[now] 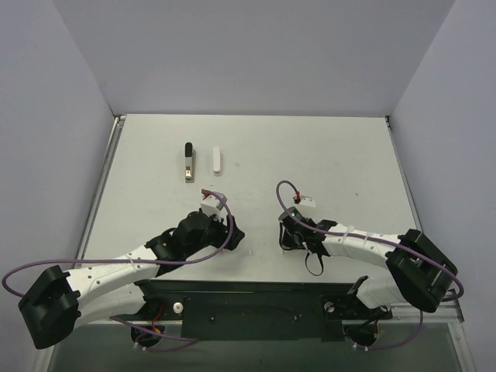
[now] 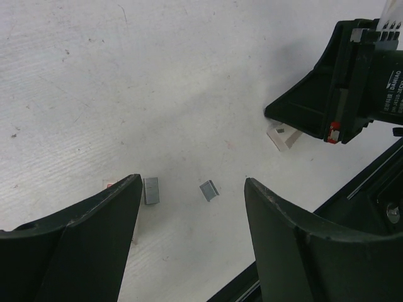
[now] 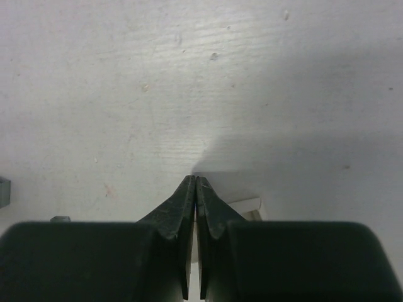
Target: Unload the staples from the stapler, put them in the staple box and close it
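The stapler (image 1: 188, 161), black with a metal end, lies at the back left of the table. A white bar (image 1: 216, 159) lies right beside it. Two small grey staple strips (image 2: 152, 190) (image 2: 210, 190) lie loose on the table between my left fingers. My left gripper (image 1: 235, 232) (image 2: 192, 182) is open and empty just above them. My right gripper (image 1: 288, 235) (image 3: 196, 179) is shut with its tips close to the table and nothing visible between them. It also shows in the left wrist view (image 2: 337, 94). Both grippers are well in front of the stapler.
A small whitish scrap (image 2: 281, 135) lies on the table under the right gripper, also showing in the right wrist view (image 3: 249, 206). The black base rail (image 1: 256, 298) runs along the near edge. Grey walls enclose the table on three sides.
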{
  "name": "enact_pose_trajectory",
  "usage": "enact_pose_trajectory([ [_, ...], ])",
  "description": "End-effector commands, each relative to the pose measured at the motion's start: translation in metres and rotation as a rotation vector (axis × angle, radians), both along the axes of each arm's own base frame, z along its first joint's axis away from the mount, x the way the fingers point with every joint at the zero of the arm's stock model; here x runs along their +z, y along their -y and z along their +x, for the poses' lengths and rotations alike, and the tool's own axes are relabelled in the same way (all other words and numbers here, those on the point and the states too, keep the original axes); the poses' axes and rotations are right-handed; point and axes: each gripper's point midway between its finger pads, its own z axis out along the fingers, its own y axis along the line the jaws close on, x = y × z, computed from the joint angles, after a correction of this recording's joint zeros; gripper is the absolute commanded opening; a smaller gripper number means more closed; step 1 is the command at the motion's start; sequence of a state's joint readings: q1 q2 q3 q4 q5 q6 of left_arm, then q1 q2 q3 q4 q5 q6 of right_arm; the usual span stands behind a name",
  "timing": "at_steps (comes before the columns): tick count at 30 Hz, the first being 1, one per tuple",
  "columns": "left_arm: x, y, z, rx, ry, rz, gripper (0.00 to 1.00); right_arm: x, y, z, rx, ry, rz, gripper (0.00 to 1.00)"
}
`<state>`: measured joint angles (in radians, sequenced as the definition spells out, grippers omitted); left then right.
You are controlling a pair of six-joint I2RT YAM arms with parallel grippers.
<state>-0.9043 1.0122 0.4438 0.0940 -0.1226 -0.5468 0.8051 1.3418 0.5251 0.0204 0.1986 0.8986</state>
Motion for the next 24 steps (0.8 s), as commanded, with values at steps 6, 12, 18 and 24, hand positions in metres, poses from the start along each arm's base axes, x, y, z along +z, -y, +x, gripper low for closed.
enact_pose_trajectory([
  [6, 0.011, 0.001, 0.001, 0.011, 0.028, -0.044, 0.77, 0.023, -0.008, 0.006, 0.022, 0.041, -0.035, 0.00],
  [12, 0.010, -0.003, 0.000, 0.020, 0.029, -0.038, 0.77, 0.060, 0.018, 0.013, -0.010, 0.160, -0.080, 0.18],
  [18, 0.012, -0.003, 0.001, 0.023, 0.032, -0.040, 0.77, 0.056, 0.048, -0.008, -0.030, 0.149, -0.106, 0.31],
  [24, 0.012, -0.004, 0.001, 0.026, 0.033, -0.033, 0.77, 0.037, 0.059, -0.035, -0.003, 0.092, -0.076, 0.33],
])
